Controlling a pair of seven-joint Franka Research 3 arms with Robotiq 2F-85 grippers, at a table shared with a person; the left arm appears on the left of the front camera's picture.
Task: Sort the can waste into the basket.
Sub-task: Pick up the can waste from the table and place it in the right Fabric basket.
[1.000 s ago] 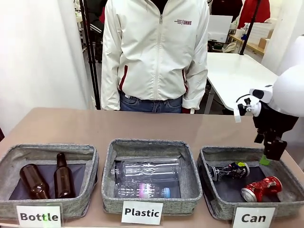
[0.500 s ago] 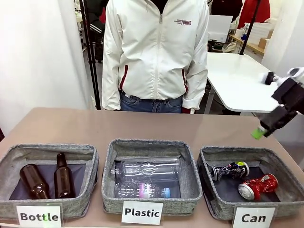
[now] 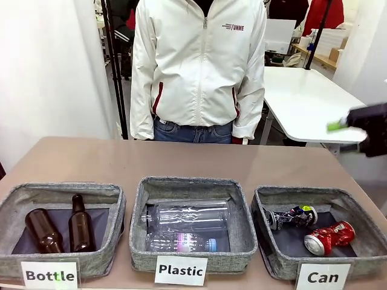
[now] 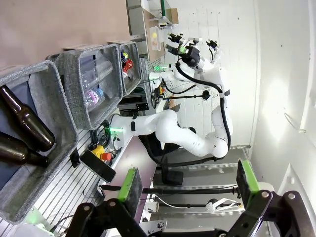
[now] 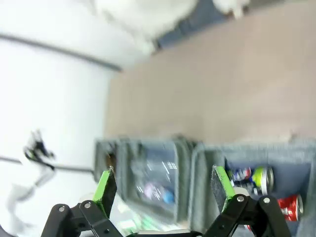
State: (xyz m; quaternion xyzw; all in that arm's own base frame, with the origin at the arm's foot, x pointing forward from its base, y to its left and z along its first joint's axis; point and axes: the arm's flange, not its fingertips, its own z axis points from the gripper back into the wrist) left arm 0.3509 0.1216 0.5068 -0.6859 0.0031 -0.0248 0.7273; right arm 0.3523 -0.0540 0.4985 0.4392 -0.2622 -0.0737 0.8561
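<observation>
Even, bright indoor light falls softly on the worktop (image 3: pixel 121 160) with faint shadows, a white glare washes the left wrist view's right side, and the right wrist view is motion-blurred throughout.

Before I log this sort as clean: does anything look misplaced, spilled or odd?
Nothing stands out. The red can and the dark can lie in the Can basket; brown bottles and clear plastic bottles sit in their own labelled baskets. Both cans are crushed, as waste.

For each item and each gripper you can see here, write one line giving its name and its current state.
red can: crushed, lying in Can basket
dark can: crushed, lying in Can basket
brown bottles: lying in Bottle basket
clear bottles: lying in Plastic basket
right gripper: open, empty
left gripper: open, empty
</observation>
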